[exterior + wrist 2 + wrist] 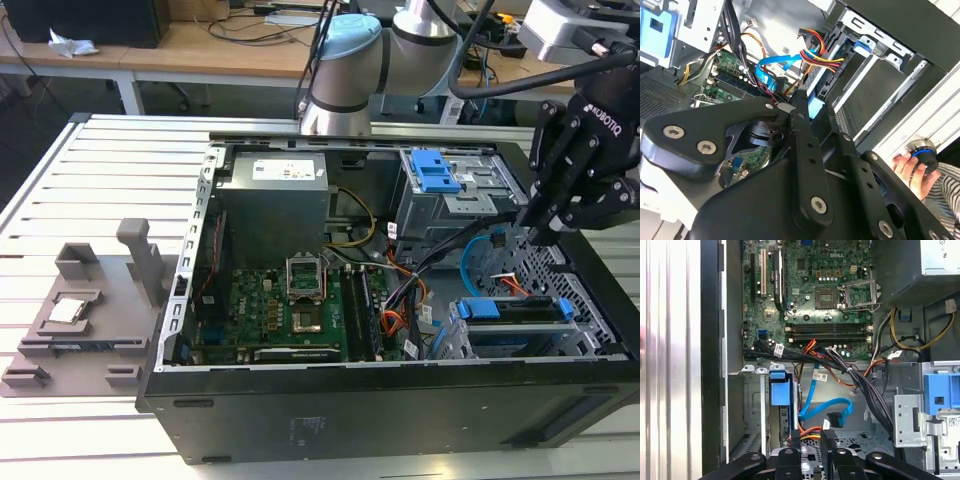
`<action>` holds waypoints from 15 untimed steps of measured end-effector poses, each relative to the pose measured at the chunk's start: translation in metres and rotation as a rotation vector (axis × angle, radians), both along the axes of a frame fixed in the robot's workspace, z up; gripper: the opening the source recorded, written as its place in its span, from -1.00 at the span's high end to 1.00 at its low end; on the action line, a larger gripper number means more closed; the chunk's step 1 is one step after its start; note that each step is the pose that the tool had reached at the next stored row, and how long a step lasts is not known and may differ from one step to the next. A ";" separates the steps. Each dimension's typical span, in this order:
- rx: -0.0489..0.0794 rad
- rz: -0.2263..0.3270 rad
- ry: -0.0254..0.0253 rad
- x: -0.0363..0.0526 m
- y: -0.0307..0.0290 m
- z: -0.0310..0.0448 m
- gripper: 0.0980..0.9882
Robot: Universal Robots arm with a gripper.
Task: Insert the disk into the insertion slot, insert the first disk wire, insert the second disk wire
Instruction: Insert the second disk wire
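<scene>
The disk [512, 312] lies in the insertion slot [500, 340] at the case's near corner on the exterior view's right, its blue carrier [780, 390] showing at the ends. The first disk wire [815, 52], a coloured strand bundle, runs to a dark plug at the disk's edge [827, 72]. The second disk wire [822, 407], light blue, loops loose beside the disk with its dark plug [834, 419] free. My gripper [811, 440] hangs above the case's right end, farther back than the disk, over the cables, open with nothing between its fingers. It also appears in the exterior view [540, 235].
A taller grey cage with a blue latch plate [435, 170] stands behind the slot. Thick black cables [865, 385] cross from the motherboard [280, 300]. A person's hand [912, 167] holds a round knob outside the case. A grey fixture [90, 300] sits on the table.
</scene>
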State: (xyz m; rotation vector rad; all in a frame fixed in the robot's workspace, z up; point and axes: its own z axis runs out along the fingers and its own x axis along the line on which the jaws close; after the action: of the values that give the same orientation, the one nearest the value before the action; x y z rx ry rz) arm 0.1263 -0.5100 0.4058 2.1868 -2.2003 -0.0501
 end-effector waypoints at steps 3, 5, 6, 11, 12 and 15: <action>0.004 0.039 0.0001 -0.0005 0.0020 -0.0022 0.54; 0.004 0.052 0.0001 -0.0013 0.0038 -0.0032 0.54; 0.004 0.063 -0.0001 -0.0027 0.0066 -0.0048 0.54; 0.004 0.110 -0.0014 -0.0088 0.0224 -0.0116 0.54; 0.004 0.114 -0.0015 -0.0093 0.0238 -0.0121 0.54; 0.004 0.134 -0.0016 -0.0108 0.0290 -0.0141 0.54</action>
State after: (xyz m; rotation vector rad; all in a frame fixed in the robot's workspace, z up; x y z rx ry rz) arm 0.1155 -0.4810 0.3917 2.3307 -2.0497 -0.0482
